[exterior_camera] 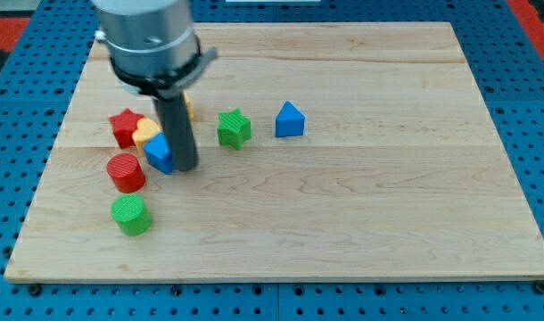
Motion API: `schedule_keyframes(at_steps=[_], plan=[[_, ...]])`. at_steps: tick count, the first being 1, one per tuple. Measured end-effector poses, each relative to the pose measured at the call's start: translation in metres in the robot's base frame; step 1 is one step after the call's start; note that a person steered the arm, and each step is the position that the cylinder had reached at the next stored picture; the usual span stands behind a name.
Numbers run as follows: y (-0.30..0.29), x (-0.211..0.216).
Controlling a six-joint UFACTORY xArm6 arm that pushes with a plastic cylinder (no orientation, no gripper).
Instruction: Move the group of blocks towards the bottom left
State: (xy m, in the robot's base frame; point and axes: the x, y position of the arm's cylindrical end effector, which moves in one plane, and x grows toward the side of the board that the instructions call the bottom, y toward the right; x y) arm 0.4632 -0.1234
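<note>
Four blocks cluster near the surface's (pixel 343 223) left edge: red star (pixel 124 126), yellow block (pixel 147 131), blue block (pixel 159 152), red cylinder (pixel 126 172). My tip (pixel 185 167), a plain rod grasping nothing, touches the blue block's right side. Green cylinder (pixel 130 215) sits nearer the bottom-left corner.

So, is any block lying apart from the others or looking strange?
Nothing is damaged. My tip touches the blue block in the left cluster; the green star and blue triangular block sit apart, to the view's right.
</note>
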Motion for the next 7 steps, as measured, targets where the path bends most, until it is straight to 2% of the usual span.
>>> schedule_keyframes(at_steps=[1,4,5,6,7], plan=[[-0.015,-0.022],[0.04,-0.087],[0.003,-0.103],[-0.027,-0.09],[-0.032,-0.055]])
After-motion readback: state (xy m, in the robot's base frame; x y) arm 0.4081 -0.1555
